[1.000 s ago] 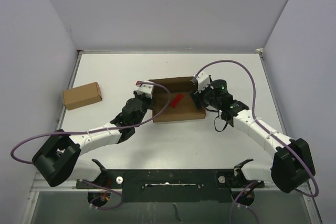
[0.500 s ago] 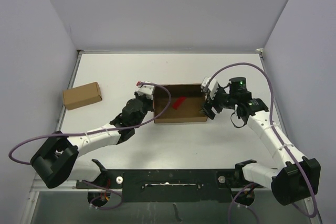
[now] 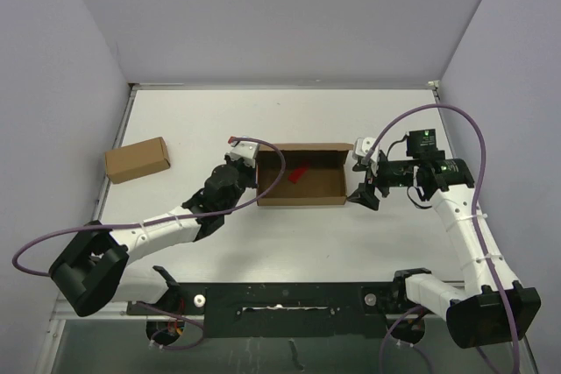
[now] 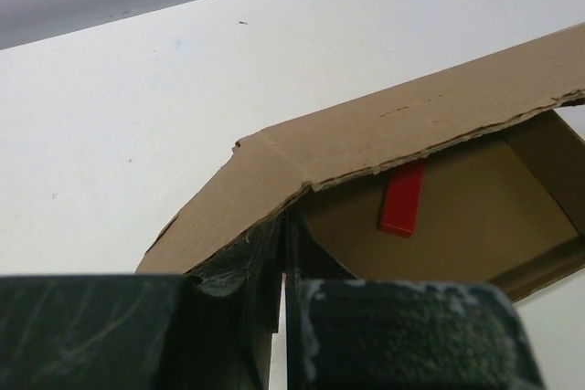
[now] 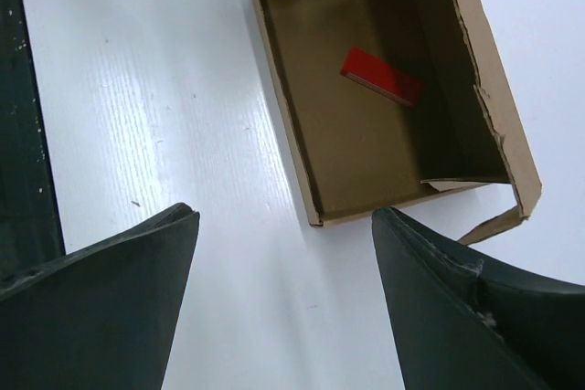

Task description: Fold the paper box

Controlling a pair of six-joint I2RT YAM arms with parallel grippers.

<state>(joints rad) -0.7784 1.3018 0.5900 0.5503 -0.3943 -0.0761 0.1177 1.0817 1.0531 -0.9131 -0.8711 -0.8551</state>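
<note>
The paper box [image 3: 321,187] lies open-topped at the table's middle, with a small red block [image 3: 296,172] on its floor. My left gripper [image 3: 257,172] is shut on the box's left wall. In the left wrist view its fingers [image 4: 256,262] pinch the cardboard edge, and the box wall [image 4: 366,139] and red block [image 4: 403,199] rise beyond. My right gripper [image 3: 363,183] stands open just off the box's right end, touching nothing. In the right wrist view the gripper [image 5: 285,215] hovers over bare table, short of the box rim [image 5: 285,125] and the red block [image 5: 382,77].
A much smaller closed brown cardboard box [image 3: 137,159] lies at the far left of the table. Grey walls close in the table on three sides. The arms' purple cables [image 3: 456,120] loop above both sides.
My right gripper has let go of the box's right end, pulled away to the right and opened wider. The box now sits squared up. The left gripper keeps its hold.
</note>
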